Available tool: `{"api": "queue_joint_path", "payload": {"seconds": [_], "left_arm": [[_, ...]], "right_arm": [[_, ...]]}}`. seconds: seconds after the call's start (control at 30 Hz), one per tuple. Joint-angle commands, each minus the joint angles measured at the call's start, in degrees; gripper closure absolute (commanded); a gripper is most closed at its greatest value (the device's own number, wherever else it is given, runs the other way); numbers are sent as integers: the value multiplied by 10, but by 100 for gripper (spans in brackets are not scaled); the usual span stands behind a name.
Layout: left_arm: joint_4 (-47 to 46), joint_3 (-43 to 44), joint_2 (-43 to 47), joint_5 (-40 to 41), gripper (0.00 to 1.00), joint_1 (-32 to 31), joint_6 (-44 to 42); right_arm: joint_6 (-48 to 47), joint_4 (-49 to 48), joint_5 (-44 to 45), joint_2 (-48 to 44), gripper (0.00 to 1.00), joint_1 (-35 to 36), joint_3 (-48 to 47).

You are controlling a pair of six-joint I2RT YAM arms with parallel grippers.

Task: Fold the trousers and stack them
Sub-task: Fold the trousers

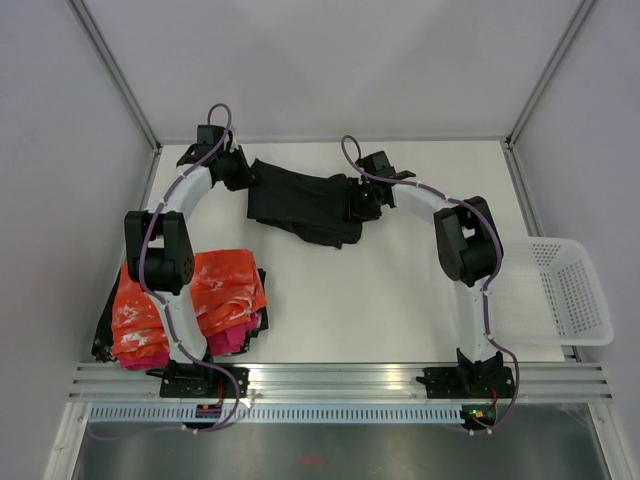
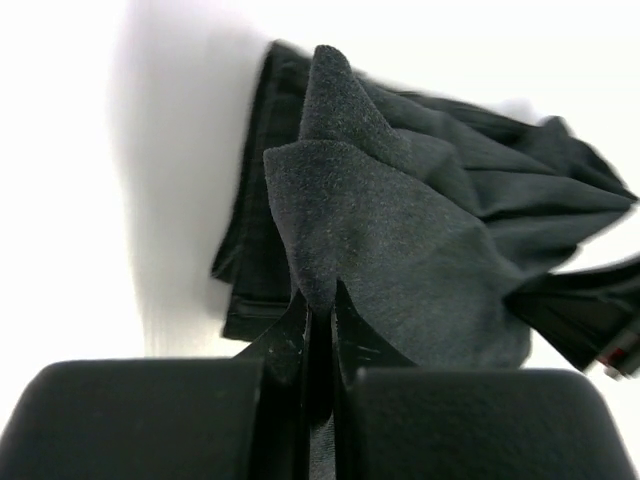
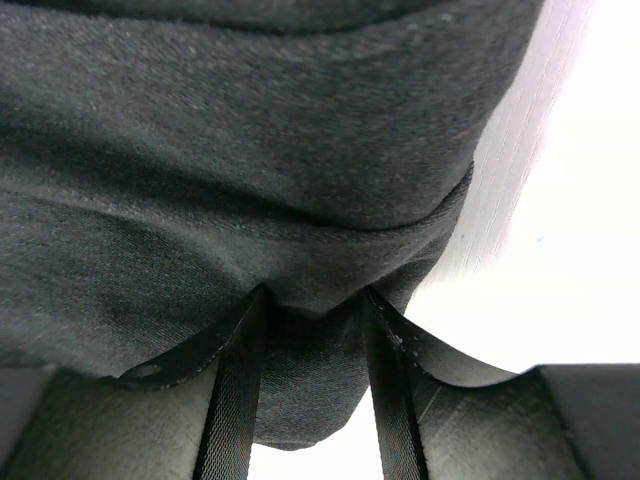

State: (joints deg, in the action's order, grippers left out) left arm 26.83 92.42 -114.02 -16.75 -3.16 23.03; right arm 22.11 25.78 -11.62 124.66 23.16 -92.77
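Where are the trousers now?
Top view: the trousers lie bunched at the far middle of the table, held by the left gripper, with the right gripper part open over them.

White table (image 1: 380,300), matte, fills the cell floor to the walls. Back wall (image 1: 330,60), left wall (image 1: 50,150) and right wall (image 1: 600,130) are plain pale grey panels, no windows in view. Aluminium posts run up both back corners: left post (image 1: 115,70), right post (image 1: 545,70). Aluminium rail (image 1: 340,378) along the table's near edge, slotted strip (image 1: 340,410) just below it, then a dull grey surface (image 1: 330,450). Light is even and diffuse, shadows soft. Wrist views blow the table out to white (image 2: 60,200) (image 3: 560,280).
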Motion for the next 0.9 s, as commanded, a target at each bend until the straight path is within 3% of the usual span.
{"api": "queue_joint_path", "payload": {"seconds": [0.0,0.13,0.37,0.5,0.57,0.6,0.67,0.7,0.8,0.87], "left_arm": [[-70,31,44,-42,98,4,-33],[-105,20,55,-79,98,3,-37],[-136,30,4,-40,95,3,-51],[-119,22,-28,-34,92,3,-53],[-115,14,-33,-23,85,3,-54],[-109,11,-36,-16,70,3,-56],[-94,9,-42,9,60,3,-65],[-87,16,-47,13,46,5,-68],[-56,48,-52,23,24,7,-76],[-21,71,-56,32,20,7,-74]], "right_arm": [[-8,42,28,2,51,0,15],[-8,38,24,5,51,-1,10],[-11,43,28,11,50,0,-7],[-13,60,32,11,41,-3,-33],[-11,73,26,5,38,-9,-69],[-12,85,23,1,36,-11,-85],[-19,94,19,-11,34,-16,-136],[-23,98,17,-14,32,-19,-154],[-43,89,-10,-20,32,-22,-221],[-44,59,-49,-16,32,-21,-242]]}}
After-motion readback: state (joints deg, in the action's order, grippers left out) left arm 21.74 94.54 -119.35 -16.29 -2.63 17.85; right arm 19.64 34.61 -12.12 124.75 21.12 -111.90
